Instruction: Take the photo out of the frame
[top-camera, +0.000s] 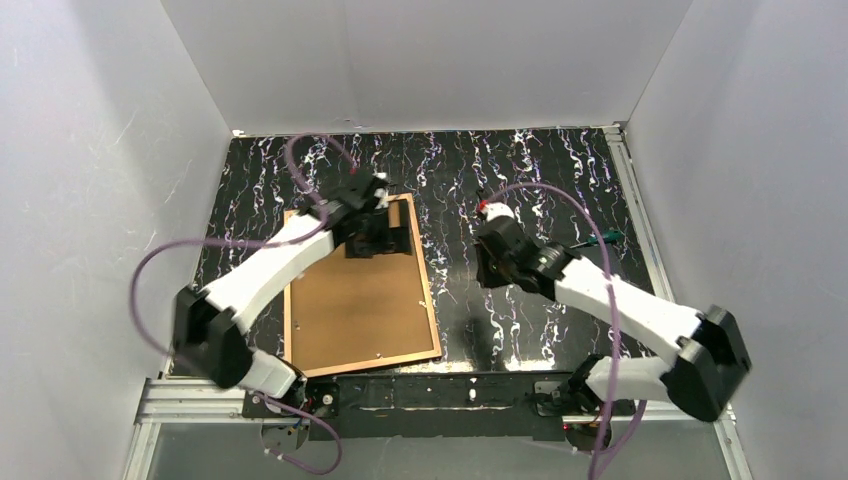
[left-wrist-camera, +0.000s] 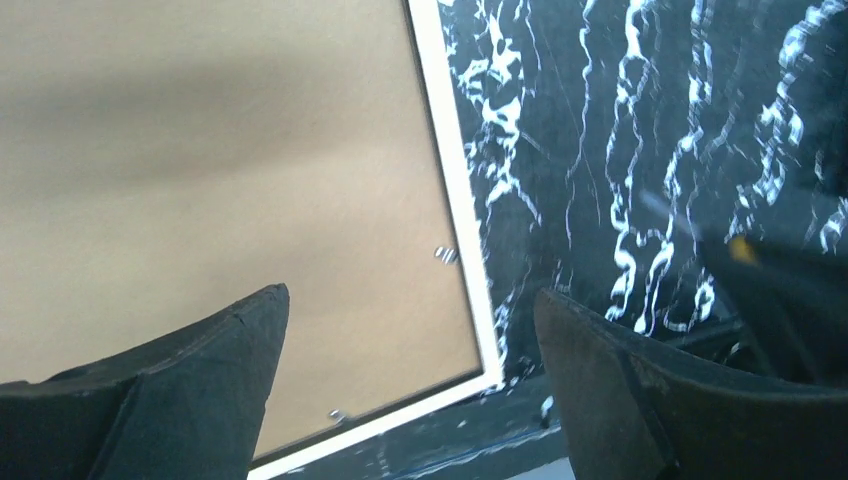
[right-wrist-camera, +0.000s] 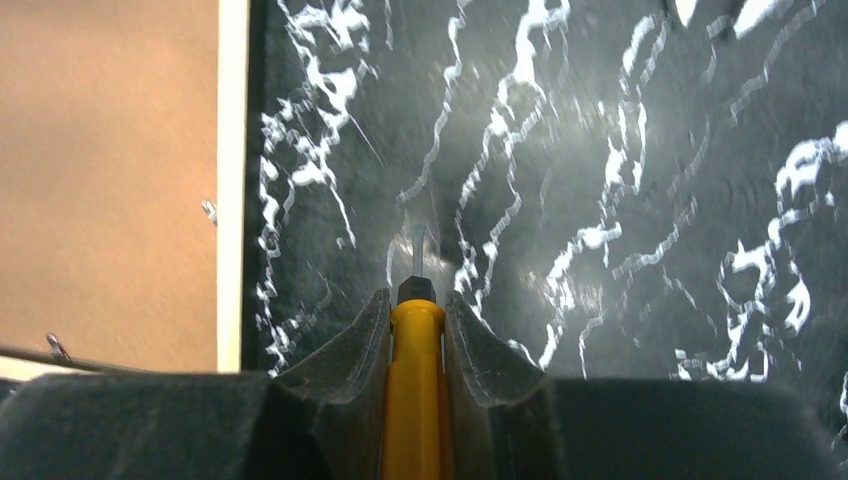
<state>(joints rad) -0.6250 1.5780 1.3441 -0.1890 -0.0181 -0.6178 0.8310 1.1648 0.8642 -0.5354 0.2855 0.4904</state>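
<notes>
Locate the large rectangular photo (top-camera: 355, 310) at lower left of centre in the top view, brown fibreboard back upward. Seated inside the thin rectangular frame (top-camera: 432, 300), rim pale from behind, flat on the black white-veined table (top-camera: 540, 170). Note the left gripper (left-wrist-camera: 410, 295) above the board's upper right part, spread wide and holding nothing. Note the right gripper (right-wrist-camera: 417, 297) right of centre, clear of the frame, clamped on a yellow-handled screwdriver (right-wrist-camera: 415, 380).

On table's (top-camera: 520, 180) left half: frame (top-camera: 427, 280), photo (top-camera: 350, 310) inside; over its right part, left gripper (left-wrist-camera: 410, 292); right of it, right gripper (right-wrist-camera: 415, 295) holding screwdriver (right-wrist-camera: 415, 380).
</notes>
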